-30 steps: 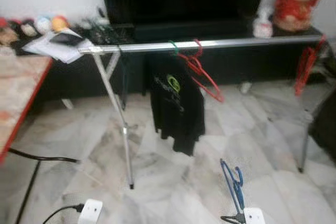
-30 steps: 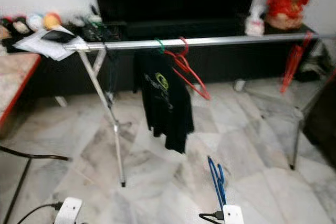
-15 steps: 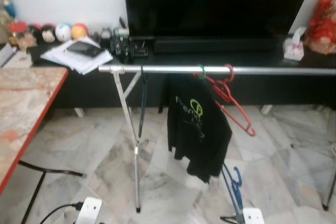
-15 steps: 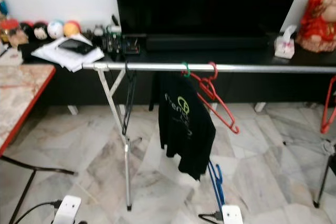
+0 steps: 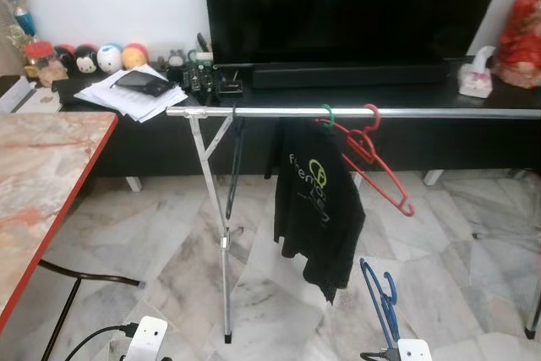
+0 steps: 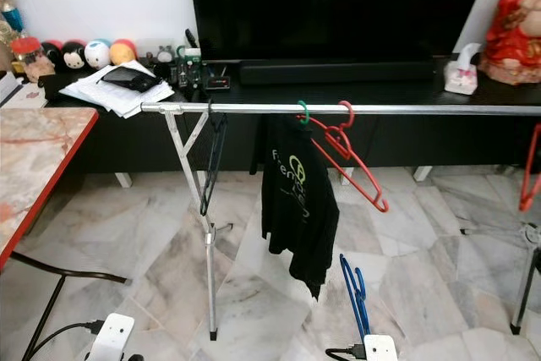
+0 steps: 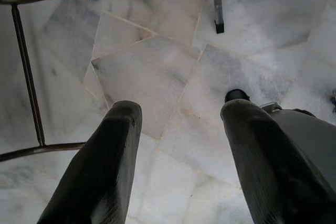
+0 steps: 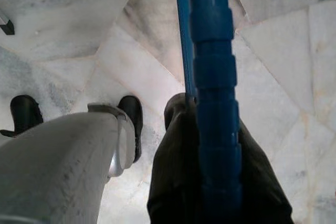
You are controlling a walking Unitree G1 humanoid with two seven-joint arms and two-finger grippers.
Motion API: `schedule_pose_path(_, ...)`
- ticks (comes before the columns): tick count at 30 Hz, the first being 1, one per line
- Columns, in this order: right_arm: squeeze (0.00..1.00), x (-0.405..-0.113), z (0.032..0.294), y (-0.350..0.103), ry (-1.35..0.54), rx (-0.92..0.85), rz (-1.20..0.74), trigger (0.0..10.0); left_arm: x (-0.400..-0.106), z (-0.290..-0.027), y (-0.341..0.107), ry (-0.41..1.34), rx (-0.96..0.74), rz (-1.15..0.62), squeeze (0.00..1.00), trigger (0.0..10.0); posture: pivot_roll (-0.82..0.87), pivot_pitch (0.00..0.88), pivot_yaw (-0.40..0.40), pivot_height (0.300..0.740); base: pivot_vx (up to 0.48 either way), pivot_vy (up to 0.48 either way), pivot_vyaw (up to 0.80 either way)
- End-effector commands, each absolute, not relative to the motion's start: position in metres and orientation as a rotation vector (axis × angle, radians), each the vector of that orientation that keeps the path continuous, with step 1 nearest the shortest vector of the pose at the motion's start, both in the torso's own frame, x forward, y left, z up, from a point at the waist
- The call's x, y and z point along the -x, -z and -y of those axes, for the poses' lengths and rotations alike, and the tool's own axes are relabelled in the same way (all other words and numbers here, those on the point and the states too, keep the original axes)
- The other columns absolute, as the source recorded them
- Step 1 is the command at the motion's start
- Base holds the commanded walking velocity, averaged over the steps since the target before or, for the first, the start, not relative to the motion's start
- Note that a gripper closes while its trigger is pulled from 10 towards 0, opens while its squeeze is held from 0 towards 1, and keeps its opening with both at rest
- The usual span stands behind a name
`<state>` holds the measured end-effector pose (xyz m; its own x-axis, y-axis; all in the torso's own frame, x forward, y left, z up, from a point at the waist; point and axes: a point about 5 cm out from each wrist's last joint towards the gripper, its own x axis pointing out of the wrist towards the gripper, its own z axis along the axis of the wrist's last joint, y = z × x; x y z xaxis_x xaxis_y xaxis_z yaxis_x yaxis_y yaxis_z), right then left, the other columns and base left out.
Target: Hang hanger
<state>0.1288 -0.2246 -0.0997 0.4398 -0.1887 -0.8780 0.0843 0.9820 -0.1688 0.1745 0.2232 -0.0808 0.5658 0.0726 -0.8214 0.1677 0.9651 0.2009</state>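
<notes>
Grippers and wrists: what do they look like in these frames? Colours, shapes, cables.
The left gripper has two long, rounded matte-black fingers with a slightly dusty surface. The right gripper has the same black fingers. Each wrist ends in a white, rounded-corner block, with a thin black cable plugged into it. A silver-grey curved metal limb appears in the right wrist view.

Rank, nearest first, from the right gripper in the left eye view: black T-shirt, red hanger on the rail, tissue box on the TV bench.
From the right gripper, shut on the blue hanger low on the right:
1. Black T-shirt, hanging from the rail just ahead, slightly left.
2. Red hanger, higher on the rail, behind the shirt's right edge.
3. Tissue box, on the TV bench beyond the rail, far right.
</notes>
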Motion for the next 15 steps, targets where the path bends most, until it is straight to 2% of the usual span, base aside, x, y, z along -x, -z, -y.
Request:
schedule_pose_path(1,0.00,-0.1301,0.2265,0.0988,0.181,0.095,-1.095,10.0,-0.1713,-0.2225,0.0828,0.070,-0.273,-0.993,0.00,10.0,-0.11,0.000,0.013,0.740,0.000,-0.307,0.00)
schedule_pose_path(15,0.00,-0.1306,0.2261,0.0987,0.177,0.097,-1.094,10.0,-0.1675,-0.2225,0.0845,0.079,-0.282,-1.008,0.00,10.0,-0.12,0.000,0.011,0.740,0.000,-0.308,0.00)
